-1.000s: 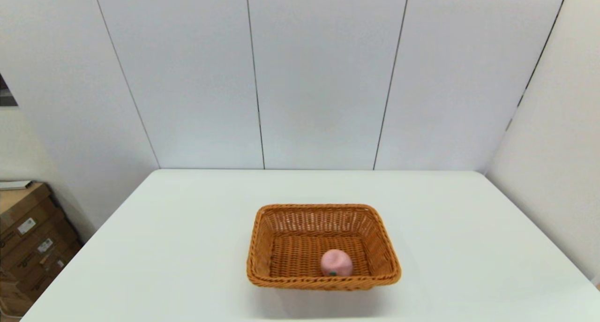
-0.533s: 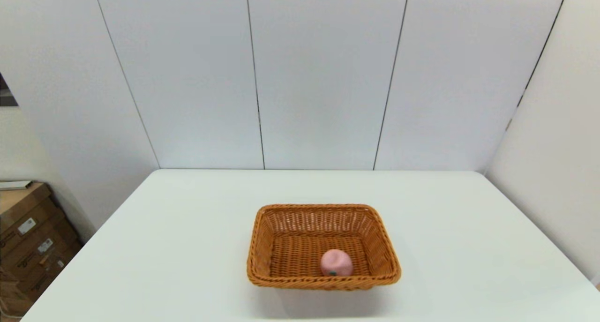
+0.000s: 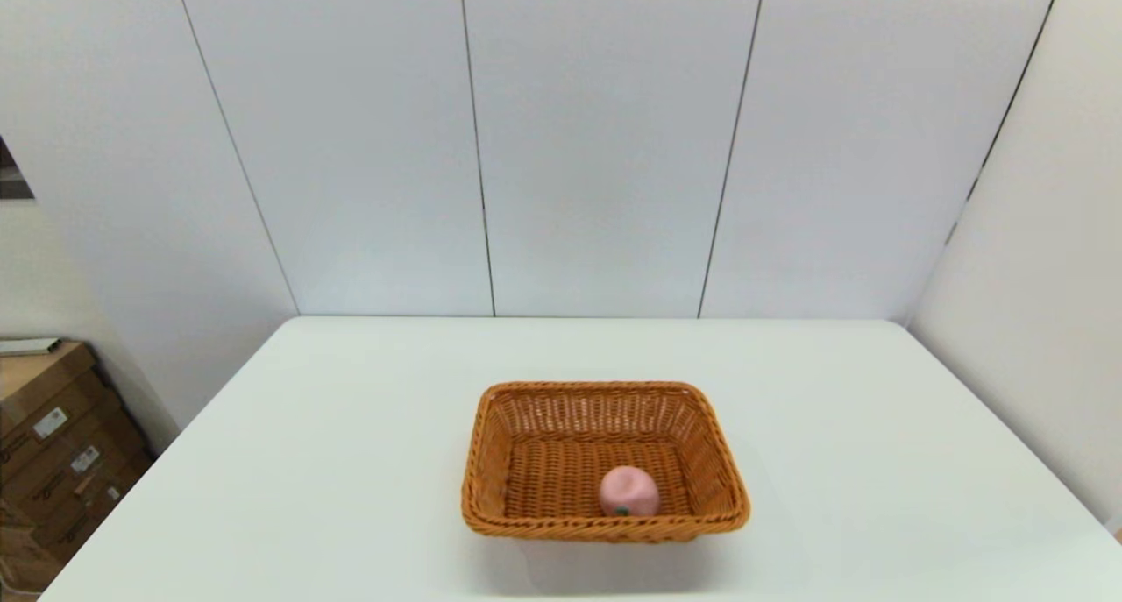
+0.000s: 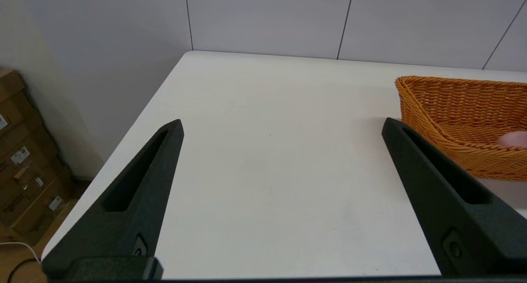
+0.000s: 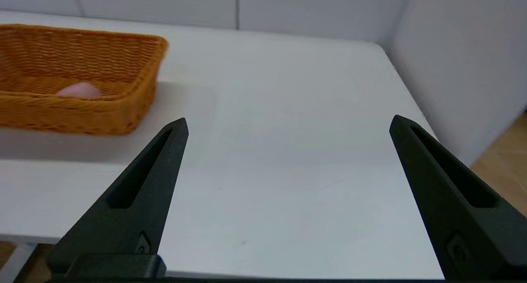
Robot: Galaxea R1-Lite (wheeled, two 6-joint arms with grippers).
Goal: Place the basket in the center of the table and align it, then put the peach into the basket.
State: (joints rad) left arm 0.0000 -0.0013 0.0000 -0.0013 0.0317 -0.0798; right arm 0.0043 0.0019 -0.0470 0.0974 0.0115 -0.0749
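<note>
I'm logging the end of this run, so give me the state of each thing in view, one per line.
basket: upright on the table, near its middle, sides square to the table's edges.
peach: lying inside the basket, near its front wall.
table: carries the basket.
left gripper: open, holding nothing, back at the table's near left edge.
right gripper: open, holding nothing, back at the near right edge.
cardboard boxes: closed, stacked left of the table.
</note>
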